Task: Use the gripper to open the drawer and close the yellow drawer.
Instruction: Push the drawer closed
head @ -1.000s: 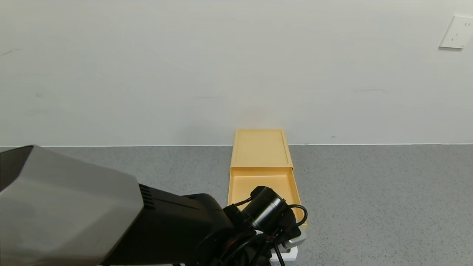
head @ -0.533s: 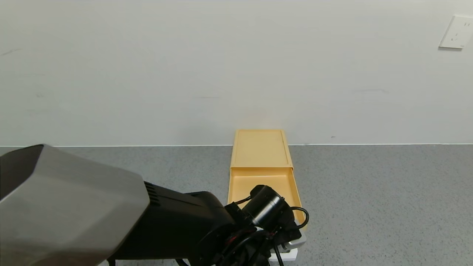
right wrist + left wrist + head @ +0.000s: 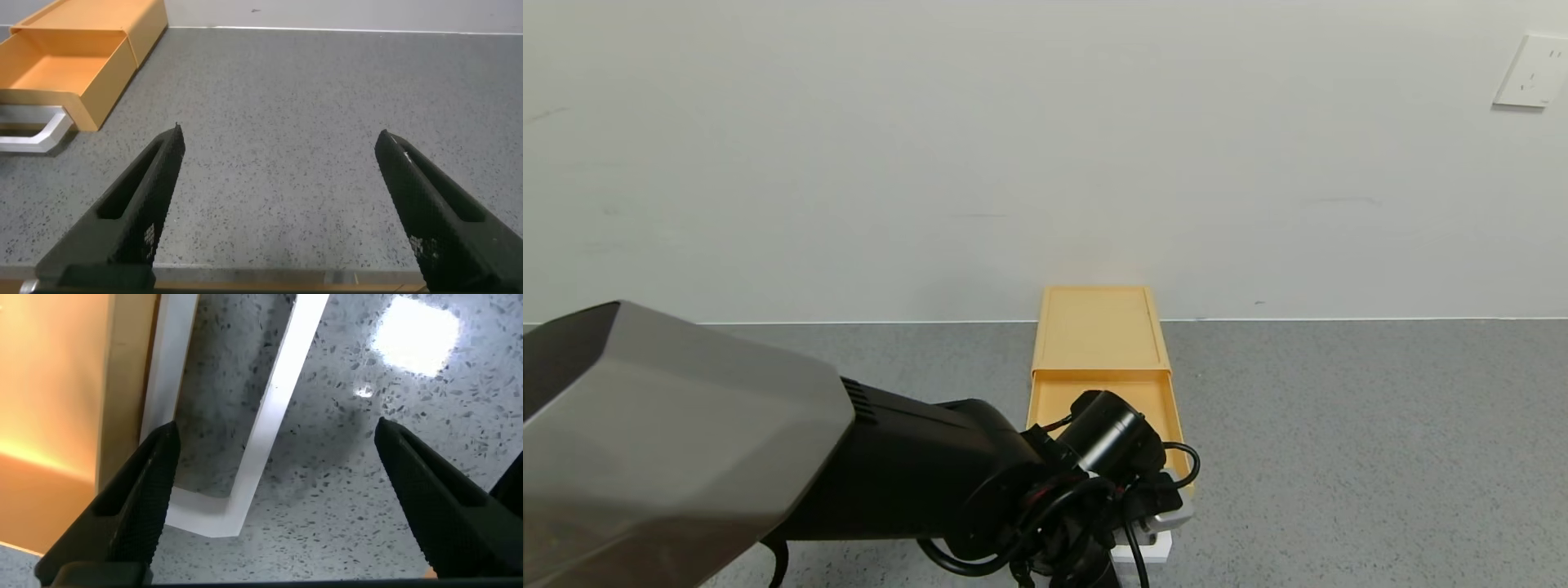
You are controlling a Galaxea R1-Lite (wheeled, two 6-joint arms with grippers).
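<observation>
Since the earlier frame the yellow drawer (image 3: 1104,408), lower centre, has been pushed slightly in. The left gripper (image 3: 274,469) is spread wide around the white handle (image 3: 270,416). Pushing should be kept straight.

The right gripper (image 3: 278,208), off to the side, is also spread.

Left hand (image 3: 274,490) spread wide, reaching forward; right hand (image 3: 282,204) agape.
</observation>
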